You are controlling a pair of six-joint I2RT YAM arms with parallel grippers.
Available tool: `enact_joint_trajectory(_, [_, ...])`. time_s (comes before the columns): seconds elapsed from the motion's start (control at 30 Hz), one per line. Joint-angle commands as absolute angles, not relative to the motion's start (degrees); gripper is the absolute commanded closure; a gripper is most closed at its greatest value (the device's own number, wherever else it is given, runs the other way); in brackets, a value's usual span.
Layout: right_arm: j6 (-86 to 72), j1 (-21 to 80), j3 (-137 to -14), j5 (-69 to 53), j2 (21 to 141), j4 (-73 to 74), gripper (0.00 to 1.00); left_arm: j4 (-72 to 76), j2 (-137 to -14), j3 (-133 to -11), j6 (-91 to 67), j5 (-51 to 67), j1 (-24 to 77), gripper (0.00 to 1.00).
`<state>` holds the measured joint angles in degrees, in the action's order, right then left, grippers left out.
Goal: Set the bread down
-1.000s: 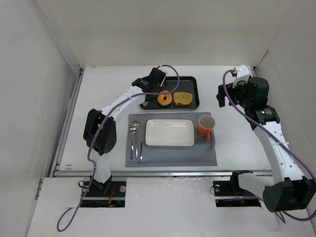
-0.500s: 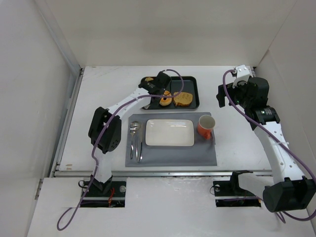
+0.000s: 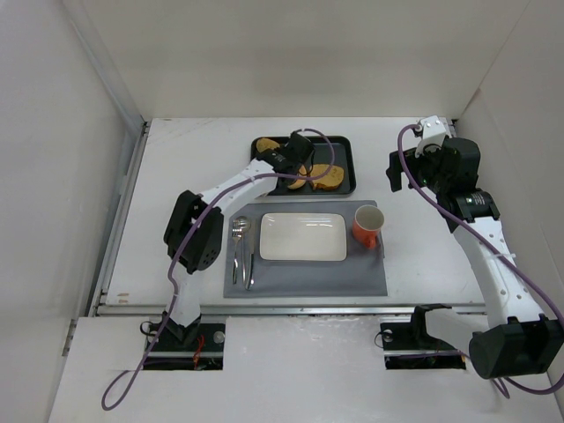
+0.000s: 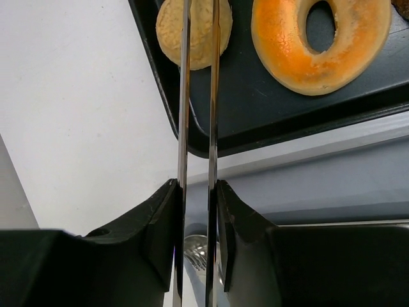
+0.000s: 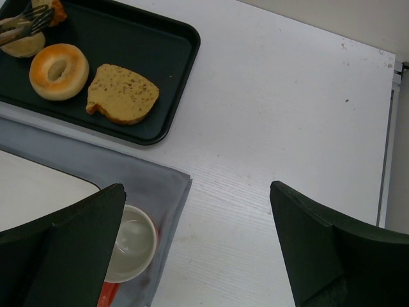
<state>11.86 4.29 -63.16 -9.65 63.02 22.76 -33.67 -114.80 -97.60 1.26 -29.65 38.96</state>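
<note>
The small oval golden-brown bread slice lies in the black tray's far-left corner, mid far edge of the worktop. Left fingers are narrowly parted, holding metal tongs. Light, crumbly bread is probably best pinched gently across its crust.

My two arms are built alike: white tubular links joined by chunky black joint housings, each rising from a black base plate. A purple cable loops loosely along my left arm, trailing off past its base, and another runs the length of my right arm. My right wrist carries a small white block on top. My left gripper has long, thin metal tongs held in glossy black fingers. My right gripper's fingers are broad, matte black wedges.
</note>
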Motion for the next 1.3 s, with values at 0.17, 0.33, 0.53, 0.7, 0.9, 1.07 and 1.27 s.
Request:
enact_joint_trajectory(0.17, [12.3, 4.6, -64.7, -9.8, 62.1, 22.1, 0.00, -32.9, -112.4, -100.1, 1.1, -34.1, 39.5, 0.93])
enact_joint_trajectory(0.33, [12.3, 4.6, -64.7, -10.4, 62.1, 22.1, 0.00, -32.9, -110.4, -101.2, 1.1, -34.6, 40.1, 1.00])
enact_joint_trajectory(0.53, [12.8, 4.6, -64.7, -10.4, 62.1, 22.1, 0.00, -32.9, -108.3, -102.5, 0.6, -33.9, 40.6, 1.00])
enact_joint_trajectory(0.7, [12.8, 4.6, -64.7, -10.4, 62.1, 22.1, 0.00, -32.9, -107.0, -103.6, 0.6, -33.3, 41.1, 1.00])
enact_joint_trajectory(0.9, [12.8, 4.6, -64.7, -10.4, 62.1, 22.1, 0.00, -33.5, -106.4, -104.2, 0.1, -32.2, 41.1, 1.00])
enact_joint_trajectory(1.07, [12.8, 4.6, -64.7, -10.4, 62.1, 22.1, 0.00, -35.3, -102.8, -104.9, -1.9, -29.1, 41.7, 1.00])
enact_joint_trajectory(1.27, [12.8, 4.6, -64.7, -10.4, 62.1, 22.1, 0.00, -36.0, -90.3, -99.0, -5.4, -16.5, 42.2, 1.00])
